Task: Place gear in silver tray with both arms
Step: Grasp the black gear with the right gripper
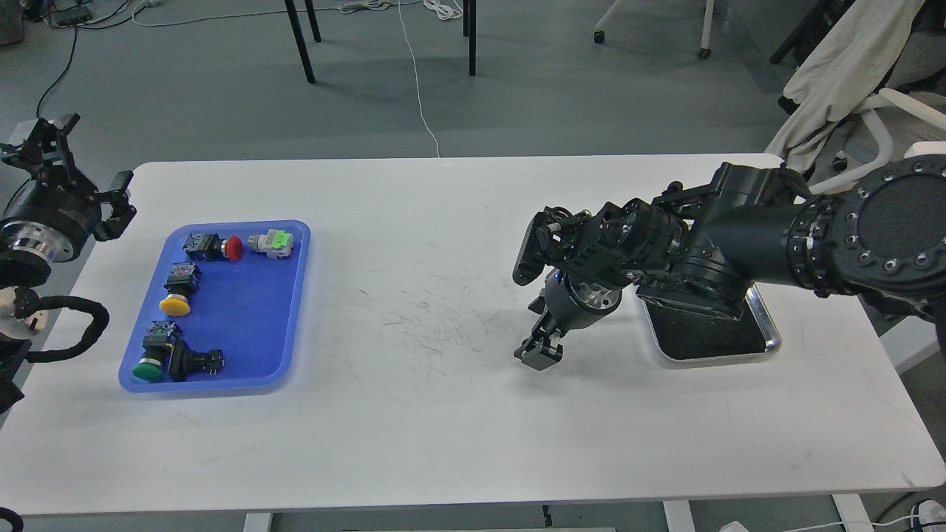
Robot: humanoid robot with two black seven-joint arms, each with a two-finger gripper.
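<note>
- The silver tray (768,341) lies on the white bench (443,428) near the right edge, its dark bottom bare where we can see it; our right arm (746,236) crosses over its far part and hides that end.
- We cannot make out the gear now; if it is at our right gripper, the dark fingers hide it.
- Our right gripper (538,353) points down at the bench just left of the tray, toward the middle of the bench, close over the surface. Its fingers look close together, but they are small and dark, and we cannot tell whether they are closed or grip anything.
- Our left gripper (70,170) is raised beyond the left edge of the bench, near the far left corner, well apart from the tray. Its fingers (118,196) stand spread apart with nothing between them.
- A blue tray (292,295) lies near the left edge of the bench. In it we see a red button (233,248) and a green-and-grey part (273,242) at the far end, a yellow button (176,304) in the middle, and a green button (148,370) beside a black part (194,362) at the near end.
- Between the two trays the bench carries faint dark scuff marks (429,325).
</note>
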